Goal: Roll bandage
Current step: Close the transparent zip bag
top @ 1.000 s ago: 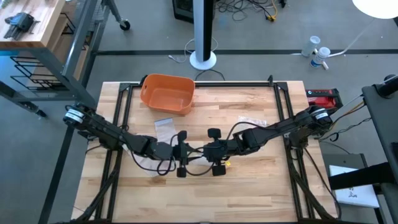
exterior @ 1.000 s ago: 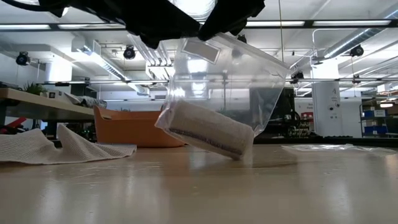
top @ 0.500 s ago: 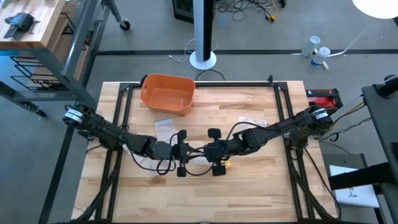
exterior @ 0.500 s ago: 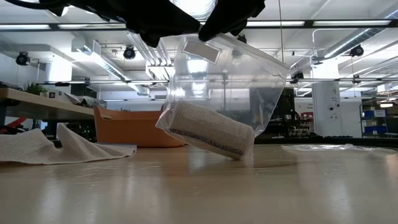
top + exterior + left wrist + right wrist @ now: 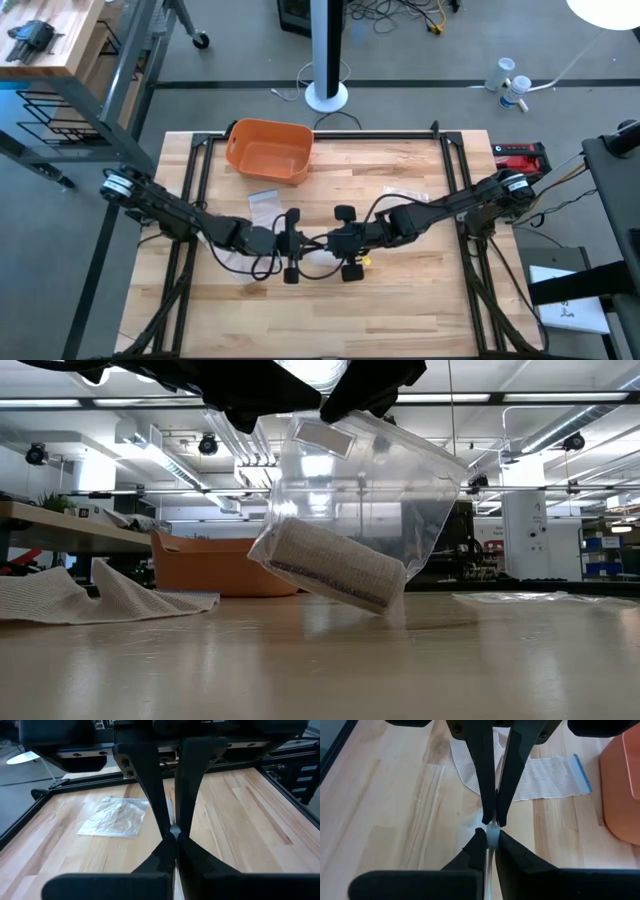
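A clear plastic zip bag (image 5: pixel 370 490) hangs over the table's middle with a rolled bandage (image 5: pixel 335 565) lying tilted in its bottom. My left gripper (image 5: pixel 296 246) and my right gripper (image 5: pixel 343 245) face each other there, both shut on the bag's top. In the wrist views the two pairs of fingers meet tip to tip, and the bag shows only as a thin sliver (image 5: pixel 492 832) between them. The roll's lower end (image 5: pixel 385 605) is close to the tabletop; whether it touches, I cannot tell. An unrolled bandage strip (image 5: pixel 540 780) lies flat on the table's left part. My left gripper pinches the bag's top edge (image 5: pixel 173 827) between its two fingers, coming level from the table's left. The bag hangs below the fingers with the roll inside. My right gripper pinches the same top edge (image 5: pixel 492 832) between its two fingers, level from the table's right, right beside the left gripper's fingertips.
An orange bin (image 5: pixel 269 150) stands at the far left. An empty clear bag (image 5: pixel 117 817) lies on the right part of the table, and the end of the unrolled bandage strip lies near the bin. The near half of the table (image 5: pixel 330 320) is bare wood.
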`<state>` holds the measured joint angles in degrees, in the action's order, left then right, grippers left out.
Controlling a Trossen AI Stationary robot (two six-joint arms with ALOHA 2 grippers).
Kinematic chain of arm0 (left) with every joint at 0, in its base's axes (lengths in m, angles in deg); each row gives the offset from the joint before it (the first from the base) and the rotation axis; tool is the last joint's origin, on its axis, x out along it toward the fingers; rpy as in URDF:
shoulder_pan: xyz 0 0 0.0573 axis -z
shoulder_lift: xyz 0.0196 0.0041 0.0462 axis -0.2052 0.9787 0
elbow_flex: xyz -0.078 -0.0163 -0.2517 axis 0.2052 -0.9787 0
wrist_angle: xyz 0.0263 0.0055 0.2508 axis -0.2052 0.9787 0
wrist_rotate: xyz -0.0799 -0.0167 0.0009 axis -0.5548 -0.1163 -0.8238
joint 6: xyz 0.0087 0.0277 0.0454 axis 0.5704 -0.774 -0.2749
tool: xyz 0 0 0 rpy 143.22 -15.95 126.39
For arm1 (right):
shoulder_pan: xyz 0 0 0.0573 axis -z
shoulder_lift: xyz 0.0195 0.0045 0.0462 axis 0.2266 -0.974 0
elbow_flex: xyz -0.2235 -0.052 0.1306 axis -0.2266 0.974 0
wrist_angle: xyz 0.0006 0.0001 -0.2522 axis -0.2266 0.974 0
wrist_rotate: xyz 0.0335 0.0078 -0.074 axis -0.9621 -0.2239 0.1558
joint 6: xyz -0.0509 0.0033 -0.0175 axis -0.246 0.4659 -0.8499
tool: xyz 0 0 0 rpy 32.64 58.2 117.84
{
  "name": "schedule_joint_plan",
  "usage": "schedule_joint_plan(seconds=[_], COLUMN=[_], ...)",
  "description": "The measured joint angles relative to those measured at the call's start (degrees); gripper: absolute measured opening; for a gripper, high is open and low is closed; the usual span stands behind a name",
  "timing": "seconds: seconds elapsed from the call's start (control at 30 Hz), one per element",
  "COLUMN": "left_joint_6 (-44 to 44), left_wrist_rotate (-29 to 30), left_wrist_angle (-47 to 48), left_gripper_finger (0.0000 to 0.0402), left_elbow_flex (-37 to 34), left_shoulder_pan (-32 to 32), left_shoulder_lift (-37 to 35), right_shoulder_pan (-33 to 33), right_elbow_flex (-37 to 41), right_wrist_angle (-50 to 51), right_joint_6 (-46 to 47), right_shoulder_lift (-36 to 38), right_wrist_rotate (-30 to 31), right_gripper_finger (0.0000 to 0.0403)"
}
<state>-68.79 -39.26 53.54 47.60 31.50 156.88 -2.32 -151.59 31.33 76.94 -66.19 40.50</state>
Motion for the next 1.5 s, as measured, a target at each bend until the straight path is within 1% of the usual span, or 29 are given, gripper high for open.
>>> schedule_joint_plan(seconds=[0.43,0.53,0.9,1.0,1.17,1.3,1.4,1.5], left_joint_6=[0.0,0.0,-0.7,0.3,-0.1,-0.5,-2.0,-2.1], left_wrist_rotate=[0.3,1.0,-0.5,-1.6,-6.1,-6.3,-6.3,-6.3], left_wrist_angle=[2.3,3.0,2.7,1.8,-2.0,-6.7,-9.8,-11.8], left_gripper_finger=[0.0000,0.0001,0.0002,0.0021,0.0077,0.0113,0.0128,0.0128], left_elbow_flex=[0.0,0.0,0.0,0.0,0.0,0.0,0.0,0.0], left_shoulder_pan=[0.0,0.0,0.0,-0.6,-2.1,-3.3,-3.9,-4.4], left_shoulder_lift=[-1.7,-2.1,-2.8,-1.9,1.6,4.6,6.5,7.7], right_shoulder_pan=[0.0,-0.2,-0.1,-0.1,-0.1,-0.1,-0.1,-0.1], right_elbow_flex=[-1.9,-1.6,-1.7,-1.7,-1.7,-1.7,-1.7,-1.7], right_wrist_angle=[5.5,11.8,11.2,10.9,10.5,10.3,10.3,10.4], right_joint_6=[2.7,3.7,4.0,4.0,4.1,4.1,4.6,4.9], right_shoulder_lift=[0.1,0.1,0.3,0.3,0.3,0.3,0.3,0.3], right_wrist_rotate=[-0.2,-1.2,-0.6,-0.6,-0.4,-0.4,-0.4,-0.4], right_gripper_finger=[0.0018,0.0018,0.0018,0.0018,0.0018,0.0018,0.0018,0.0018])
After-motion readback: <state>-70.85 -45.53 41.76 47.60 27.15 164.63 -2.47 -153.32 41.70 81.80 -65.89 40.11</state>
